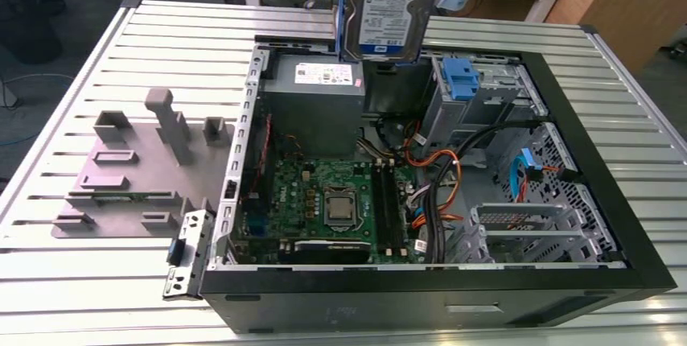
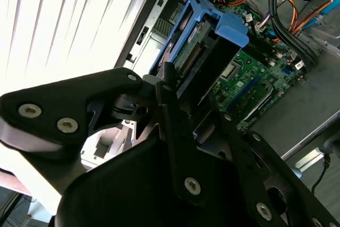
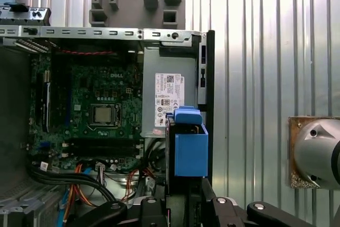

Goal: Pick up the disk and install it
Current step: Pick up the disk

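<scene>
Pickup's done: the gripper (image 2: 178, 91) is clamped on the disk (image 1: 388, 8), top centre of the exterior view, above the open computer case (image 1: 429, 298). It's not in a bay yet, so the install is left.

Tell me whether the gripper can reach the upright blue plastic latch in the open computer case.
Probably yes: the black computer case lies open, and the upright blue plastic latch stands uncovered close by. However, the gripper is shut on the silver metal hard drive, which would touch first.

disk (image 1: 388, 12) top cut off by exterior view's upper edge
</scene>
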{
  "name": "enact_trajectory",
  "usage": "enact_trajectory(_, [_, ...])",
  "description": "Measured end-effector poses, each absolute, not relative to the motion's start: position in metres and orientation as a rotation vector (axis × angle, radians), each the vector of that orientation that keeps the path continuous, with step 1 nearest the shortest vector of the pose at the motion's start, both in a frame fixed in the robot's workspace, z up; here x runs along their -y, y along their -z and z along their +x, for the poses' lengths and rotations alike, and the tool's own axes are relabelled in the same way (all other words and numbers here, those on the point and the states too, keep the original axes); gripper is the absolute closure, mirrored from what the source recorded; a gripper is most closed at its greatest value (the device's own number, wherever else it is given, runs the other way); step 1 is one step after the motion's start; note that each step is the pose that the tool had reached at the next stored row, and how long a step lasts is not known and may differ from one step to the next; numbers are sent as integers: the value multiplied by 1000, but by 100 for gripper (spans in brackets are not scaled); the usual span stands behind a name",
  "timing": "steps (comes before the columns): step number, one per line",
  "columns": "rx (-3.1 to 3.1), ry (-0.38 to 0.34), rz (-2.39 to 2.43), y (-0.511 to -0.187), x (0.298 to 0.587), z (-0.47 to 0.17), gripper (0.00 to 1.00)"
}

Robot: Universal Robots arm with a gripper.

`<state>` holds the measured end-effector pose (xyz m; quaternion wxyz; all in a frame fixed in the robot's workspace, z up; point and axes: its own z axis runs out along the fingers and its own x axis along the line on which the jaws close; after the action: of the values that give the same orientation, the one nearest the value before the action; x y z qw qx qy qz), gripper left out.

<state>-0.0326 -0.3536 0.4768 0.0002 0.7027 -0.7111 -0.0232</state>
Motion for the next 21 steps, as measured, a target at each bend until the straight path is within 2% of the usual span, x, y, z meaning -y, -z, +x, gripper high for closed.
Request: enact_trajectory(21, [2234,73,2207,-477,376,-33,65])
